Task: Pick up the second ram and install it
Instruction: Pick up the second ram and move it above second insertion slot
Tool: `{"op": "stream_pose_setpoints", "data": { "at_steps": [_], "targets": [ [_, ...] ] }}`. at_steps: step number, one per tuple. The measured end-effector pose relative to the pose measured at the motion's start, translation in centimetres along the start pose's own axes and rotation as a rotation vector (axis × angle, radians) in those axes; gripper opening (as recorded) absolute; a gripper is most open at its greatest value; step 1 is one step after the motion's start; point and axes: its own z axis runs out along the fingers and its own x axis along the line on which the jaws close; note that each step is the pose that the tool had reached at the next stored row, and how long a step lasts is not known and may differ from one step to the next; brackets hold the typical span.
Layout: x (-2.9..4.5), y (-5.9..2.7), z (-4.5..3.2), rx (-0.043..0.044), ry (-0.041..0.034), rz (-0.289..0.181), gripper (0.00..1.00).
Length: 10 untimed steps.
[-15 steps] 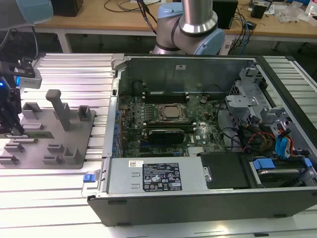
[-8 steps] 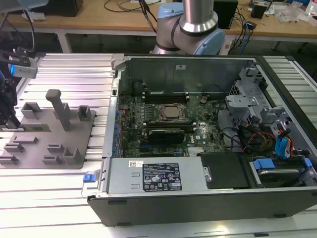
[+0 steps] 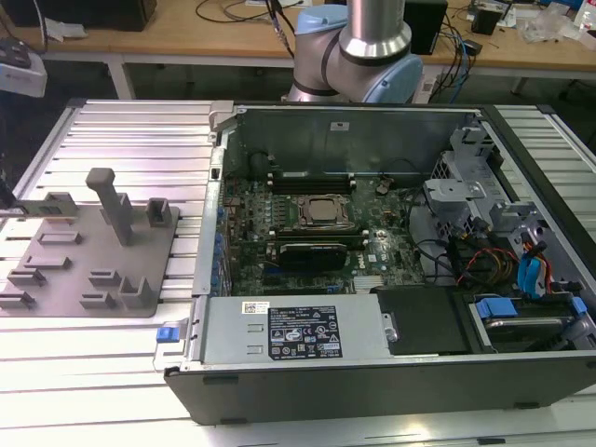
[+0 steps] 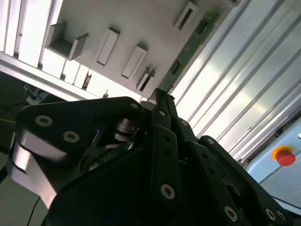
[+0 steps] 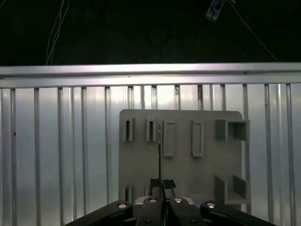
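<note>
The second ram (image 4: 190, 44) is a thin green stick with dark chips, and my gripper (image 4: 159, 100) is shut on its near end. In the first wrist view the ram (image 5: 160, 150) shows edge-on as a thin line running out from my gripper (image 5: 162, 184) over the grey fixture plate (image 5: 183, 188). In the exterior view the ram (image 3: 42, 210) lies level over the plate's far end at the exterior view's left edge. The open computer case holds the motherboard with its memory slots (image 3: 312, 177) behind the processor socket (image 3: 324, 212).
Grey fixture blocks (image 3: 116, 205) stand up from the plate (image 3: 65, 270). A black expansion card (image 3: 317, 251) sits in front of the socket. Drive cages and cables (image 3: 503, 242) crowd the case at the exterior view's right. A red button (image 4: 284, 155) is beyond the slatted table (image 5: 56, 155).
</note>
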Motion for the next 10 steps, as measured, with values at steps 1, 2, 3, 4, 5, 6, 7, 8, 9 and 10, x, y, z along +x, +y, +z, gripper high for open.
{"op": "stream_pose_setpoints", "data": {
  "at_steps": [1, 2, 3, 4, 5, 6, 7, 8, 9, 10],
  "targets": [
    [-0.06, 0.02, -0.87, 0.0001, -0.0001, 0.000, 0.09],
    [-0.11, 0.04, -1.56, 0.0001, 0.0000, 0.000, 0.09],
    [-0.23, 0.08, -2.31, -0.0001, 0.0000, 0.000, 0.09],
    [-0.27, 0.08, -2.69, 0.0001, -0.0001, 0.000, 0.09],
    [-0.33, 0.09, -3.10, 0.0001, -0.0001, 0.000, 0.09],
    [-0.40, 0.11, -3.65, 0.0001, -0.0001, 0.000, 0.09],
    [-0.45, 0.12, -4.05, 0.0003, -0.0001, 0.000, 0.09],
    [-0.49, 0.13, -4.33, 0.0004, -0.0001, 0.000, 0.09],
    [-0.51, 0.14, -4.76, 0.0005, -0.0001, 0.000, 0.09],
    [-0.55, 0.17, -5.61, 0.0004, 0.0000, 0.000, 0.09]
  ]
}}
